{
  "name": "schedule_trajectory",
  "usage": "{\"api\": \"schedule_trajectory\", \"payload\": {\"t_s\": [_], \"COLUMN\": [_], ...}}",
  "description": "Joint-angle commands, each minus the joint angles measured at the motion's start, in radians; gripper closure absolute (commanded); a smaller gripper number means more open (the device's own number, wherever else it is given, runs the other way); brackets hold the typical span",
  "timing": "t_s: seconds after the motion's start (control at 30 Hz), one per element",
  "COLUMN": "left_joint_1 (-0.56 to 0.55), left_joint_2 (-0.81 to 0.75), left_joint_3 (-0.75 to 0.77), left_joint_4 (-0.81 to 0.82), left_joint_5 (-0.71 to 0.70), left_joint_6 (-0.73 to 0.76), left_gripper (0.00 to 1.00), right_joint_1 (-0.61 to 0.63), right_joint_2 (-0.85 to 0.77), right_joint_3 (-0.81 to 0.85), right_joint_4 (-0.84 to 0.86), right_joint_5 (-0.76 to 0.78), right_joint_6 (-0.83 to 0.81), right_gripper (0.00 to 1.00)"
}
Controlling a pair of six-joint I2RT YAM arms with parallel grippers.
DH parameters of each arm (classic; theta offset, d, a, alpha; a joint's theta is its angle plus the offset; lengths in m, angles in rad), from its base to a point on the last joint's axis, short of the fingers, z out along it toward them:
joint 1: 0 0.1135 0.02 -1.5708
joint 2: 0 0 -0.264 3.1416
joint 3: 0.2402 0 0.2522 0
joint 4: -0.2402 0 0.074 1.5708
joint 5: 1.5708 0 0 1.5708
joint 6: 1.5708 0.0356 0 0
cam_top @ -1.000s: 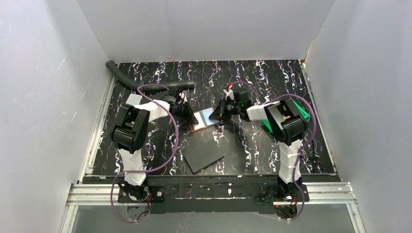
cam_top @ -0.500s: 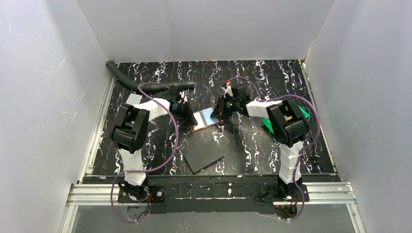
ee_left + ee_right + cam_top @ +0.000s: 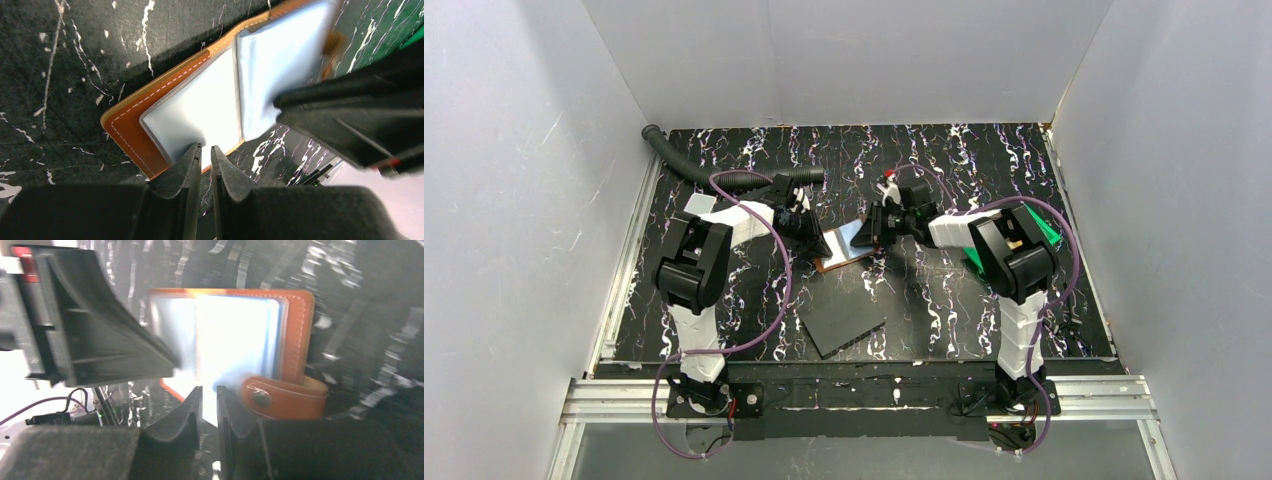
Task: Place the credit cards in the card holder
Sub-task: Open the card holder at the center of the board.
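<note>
The brown leather card holder (image 3: 836, 250) lies open on the black marbled table between both grippers. It also shows in the left wrist view (image 3: 135, 125) and the right wrist view (image 3: 297, 335), with pale blue-white inner leaves and a snap tab (image 3: 280, 397). My left gripper (image 3: 816, 240) is shut, its tips (image 3: 205, 148) at the near edge of the left leaf. My right gripper (image 3: 876, 233) is slightly open at the corner of the right leaf (image 3: 280, 60), which is raised and blurred. No orange-yellow credit card is in view.
A dark grey flat slab (image 3: 844, 322) lies near the front of the table. A green bin (image 3: 1049, 232) stands behind the right arm. A black ribbed hose (image 3: 714, 178) runs along the back left. White walls close in three sides.
My right gripper has shifted slightly back and left, and the holder's right leaf has tilted up with it. The left arm and the holder's base have stayed put.
</note>
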Motion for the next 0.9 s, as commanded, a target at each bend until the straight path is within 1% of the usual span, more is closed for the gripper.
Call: {"api": "schedule_trajectory", "payload": {"t_s": [0.0, 0.1, 0.23, 0.4, 0.5, 0.6, 0.7, 0.87], "left_joint_1": [0.002, 0.002, 0.002, 0.002, 0.002, 0.002, 0.002, 0.002], "left_joint_2": [0.005, 0.006, -0.014, -0.059, -0.077, -0.065, -0.053, -0.051], "left_joint_3": [-0.006, -0.007, -0.003, 0.031, 0.053, 0.095, 0.119, 0.103], "left_joint_4": [-0.057, -0.069, -0.073, -0.094, -0.070, -0.074, -0.081, -0.064], "left_joint_5": [-0.062, -0.072, -0.060, -0.028, 0.040, 0.081, 0.096, 0.103], "left_joint_6": [0.032, 0.040, 0.050, 0.068, 0.069, 0.072, 0.069, 0.058], "left_gripper": [0.87, 0.86, 0.84, 0.79, 0.73, 0.70, 0.70, 0.69], "right_joint_1": [-0.072, -0.089, -0.088, -0.088, -0.081, -0.065, -0.050, -0.047], "right_joint_2": [0.073, 0.097, 0.066, 0.037, 0.009, -0.017, -0.040, -0.077], "right_joint_3": [-0.088, -0.123, -0.128, -0.073, -0.039, 0.010, 0.050, 0.068], "right_joint_4": [0.093, 0.089, 0.058, -0.005, -0.039, -0.100, -0.149, -0.188], "right_joint_5": [-0.011, 0.008, 0.028, 0.013, 0.013, 0.022, 0.031, 0.032], "right_joint_6": [0.020, -0.004, -0.027, -0.045, -0.051, -0.077, -0.098, -0.120], "right_gripper": [0.75, 0.75, 0.75, 0.75, 0.74, 0.73, 0.71, 0.65]}}
